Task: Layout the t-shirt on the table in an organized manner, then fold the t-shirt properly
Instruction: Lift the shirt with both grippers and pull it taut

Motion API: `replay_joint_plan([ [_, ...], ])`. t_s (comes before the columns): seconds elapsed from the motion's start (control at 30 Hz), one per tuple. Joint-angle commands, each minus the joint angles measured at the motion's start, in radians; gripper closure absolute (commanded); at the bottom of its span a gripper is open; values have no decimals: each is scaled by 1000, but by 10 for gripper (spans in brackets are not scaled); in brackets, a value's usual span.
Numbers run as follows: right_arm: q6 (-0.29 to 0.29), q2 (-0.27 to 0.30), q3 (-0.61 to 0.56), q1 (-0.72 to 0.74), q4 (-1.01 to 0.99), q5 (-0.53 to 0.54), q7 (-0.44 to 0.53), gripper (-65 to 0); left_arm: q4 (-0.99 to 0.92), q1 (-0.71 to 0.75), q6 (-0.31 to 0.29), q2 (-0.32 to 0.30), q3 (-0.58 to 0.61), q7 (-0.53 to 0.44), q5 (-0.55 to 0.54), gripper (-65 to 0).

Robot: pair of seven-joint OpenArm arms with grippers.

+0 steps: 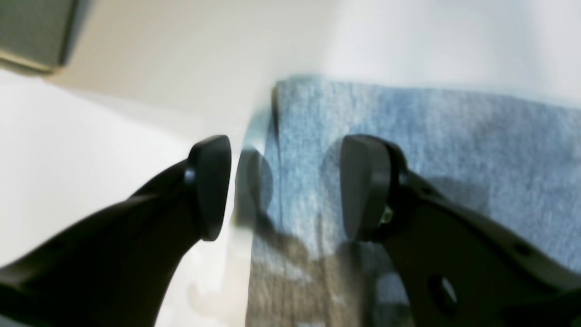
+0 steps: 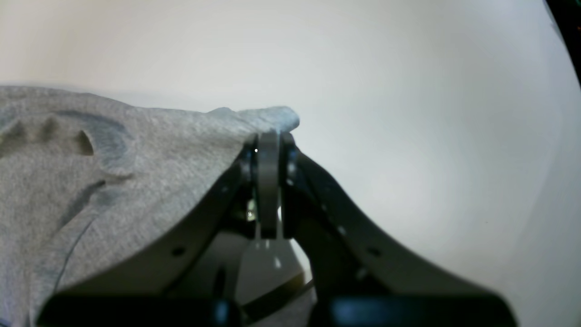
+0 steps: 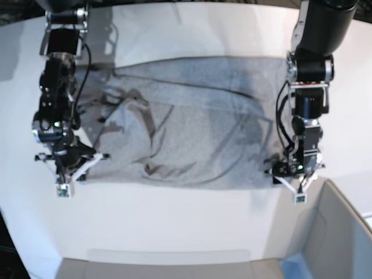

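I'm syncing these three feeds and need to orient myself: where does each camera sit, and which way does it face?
Left wrist: on the left arm, looking past the open left gripper down at a t-shirt edge on the table.
Right wrist: on the right arm, looking along the right gripper, shut on the t-shirt's corner.
Base: overhead, looking down at both arms and the spread t-shirt.
Shared: all three show the t-shirt and table.
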Motion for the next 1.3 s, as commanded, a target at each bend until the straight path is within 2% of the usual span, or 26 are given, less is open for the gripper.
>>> replay_joint_plan([
  [0.0, 0, 10, 8, 24, 17, -1, 23, 0, -10, -30, 7, -7, 0, 10, 14, -380],
  [0.1, 0, 14, 10, 24, 17, -1, 23, 0, -24, -30, 7, -7, 0, 2, 14, -374],
  [0.17, 0, 25, 5, 26, 17, 0, 23, 0, -24, -31, 7, -6, 0, 2, 14, -327],
  [0.23, 0, 25, 8, 27, 15, 0, 23, 0, -24, -33, 7, -6, 0, 4, 14, -240],
  [0.37, 0, 48, 5, 32, 15, 0, 25, 0, -21, -34, 7, -6, 0, -9, 16, -9],
  [0.47, 0, 68, 4, 59, -12, 0, 27, 0, -7, -36, 7, -6, -3, -18, 16, 0],
  [0.6, 3, 100, 2, 150, -116, 2, 39, 0, 111, -27, 7, -6, -11, -21, 16, 0],
  [0.7, 4, 117, -3, 217, -221, 2, 131, 0, 205, 7, 7, -6, -11, -21, 16, 0],
  [0.77, 40, 128, -13, 273, -305, 2, 189, 0, 258, 19, 7, -6, -11, -19, 16, 0],
  [0.87, 50, 149, -56, 354, -405, 2, 206, 0, 297, 32, 7, -6, -11, -19, 16, 0],
  [0.93, 50, 154, -82, 405, -463, 2, 231, 0, 309, 36, 7, -6, -12, -19, 16, 0],
  [1.27, 50, 166, -133, 672, -821, 2, 522, 0, 317, 49, 7, -9, -12, -19, 16, 0],
])
